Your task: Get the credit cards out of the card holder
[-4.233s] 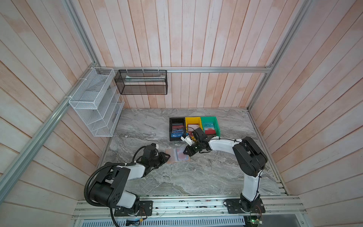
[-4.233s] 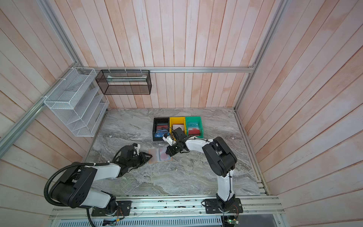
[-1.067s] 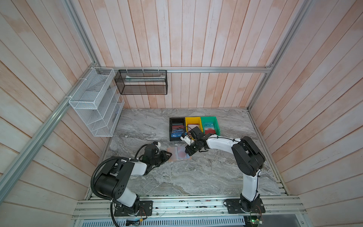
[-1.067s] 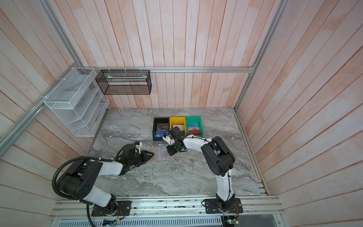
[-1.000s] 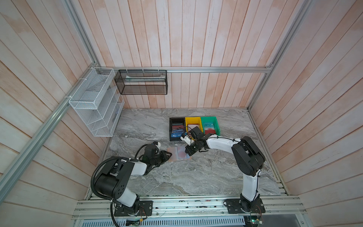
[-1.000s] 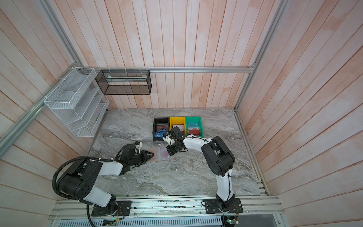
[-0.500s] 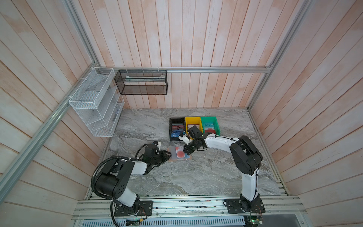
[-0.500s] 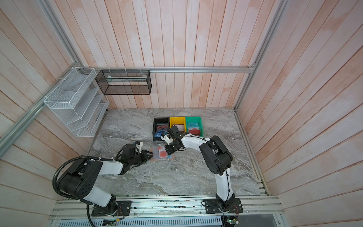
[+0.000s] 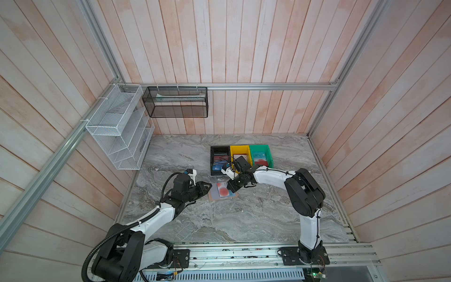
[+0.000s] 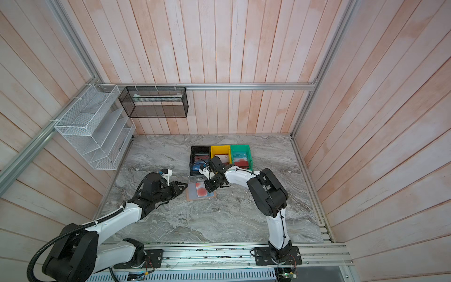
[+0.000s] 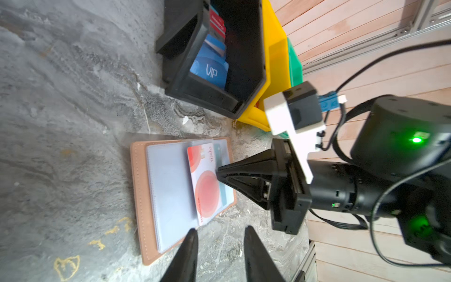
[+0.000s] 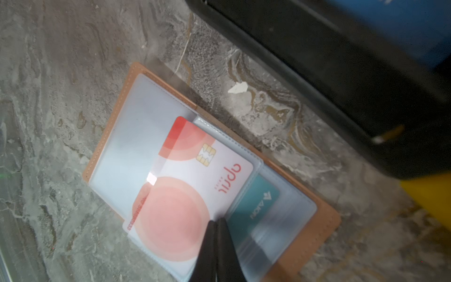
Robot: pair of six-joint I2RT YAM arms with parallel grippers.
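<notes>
The tan card holder [image 9: 211, 196] [image 10: 189, 197] [image 11: 138, 185] [image 12: 324, 222] lies open on the marble, its clear sleeve pages facing up. A pale credit card with red circles [image 9: 223, 192] [image 10: 202, 192] [image 11: 207, 193] [image 12: 170, 210] lies across the pages, partly out of a sleeve. A teal card [image 12: 253, 202] sits inside a sleeve beside it. My right gripper [image 9: 230, 188] [image 10: 209, 188] [image 11: 219, 172] [image 12: 216, 221] is shut, its tips touching the red-circle card's edge. My left gripper [image 9: 209, 187] [image 10: 186, 187] [image 11: 219, 232] stands open just off the holder's left edge, holding nothing.
A black bin [image 9: 219, 148] [image 11: 195, 92], a yellow bin [image 9: 239, 147] and a green bin [image 9: 260, 146] stand in a row just behind the holder. The black one holds a blue VIP card [image 11: 210, 70]. Wire baskets [image 9: 117, 127] hang on the left wall.
My right gripper has stayed over the holder, and the red-circle card now shows on the pages where only pale sleeves showed a second ago. The left gripper has risen.
</notes>
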